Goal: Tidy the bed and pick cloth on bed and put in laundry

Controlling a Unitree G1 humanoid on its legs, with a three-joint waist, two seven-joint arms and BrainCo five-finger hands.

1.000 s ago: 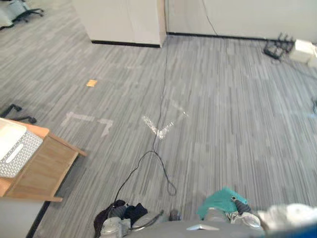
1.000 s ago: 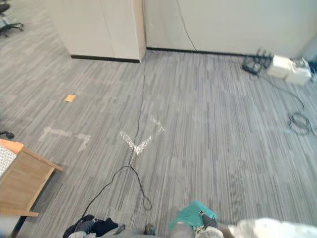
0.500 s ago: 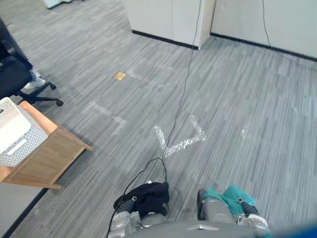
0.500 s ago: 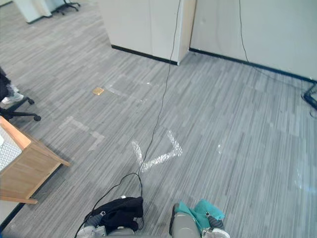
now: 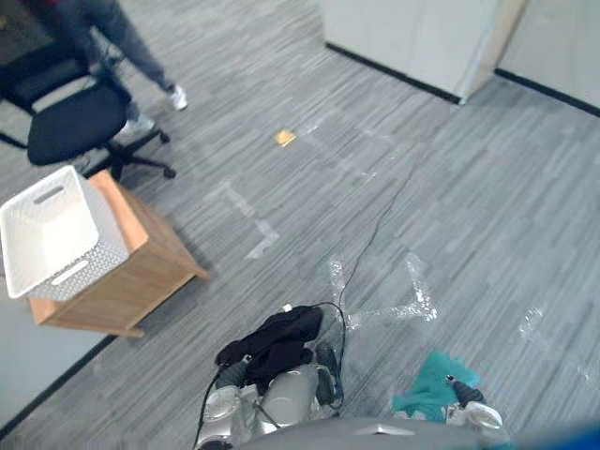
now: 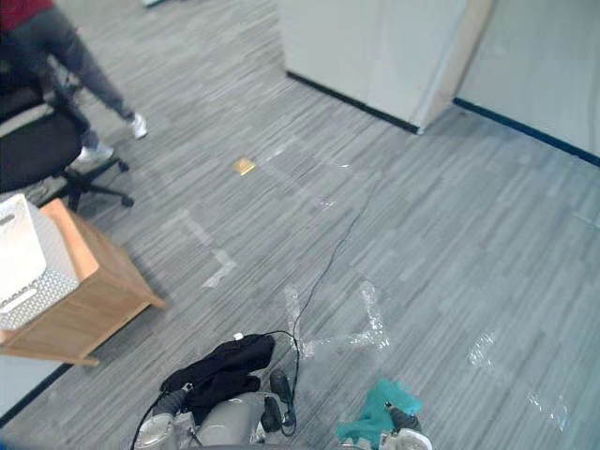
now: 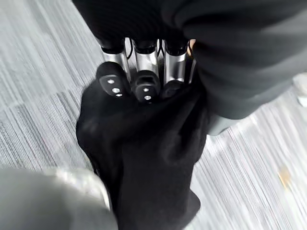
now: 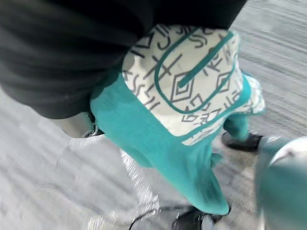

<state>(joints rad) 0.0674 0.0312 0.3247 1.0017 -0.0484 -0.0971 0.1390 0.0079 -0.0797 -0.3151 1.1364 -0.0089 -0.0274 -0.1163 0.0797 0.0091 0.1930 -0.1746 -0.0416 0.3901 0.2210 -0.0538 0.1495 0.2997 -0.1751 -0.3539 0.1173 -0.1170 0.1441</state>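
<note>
Left eye view: the black cloth hangs near centre and the teal cloth near right. A white basket sits on a wooden counter at left.

Left wrist view: the left hand has its fingers curled tight into the black cloth.

Right wrist view: the teal cloth, with a white patterned patch, drapes over the right hand. I cannot tell its grip.

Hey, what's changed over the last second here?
The camera has swung to the robot's left, nothing itself moved: the white basket on the wooden stand, an office chair and a person's legs have come further into view. As before, the left hand clutches the black cloth and the teal cloth stays at the right hand.
</note>
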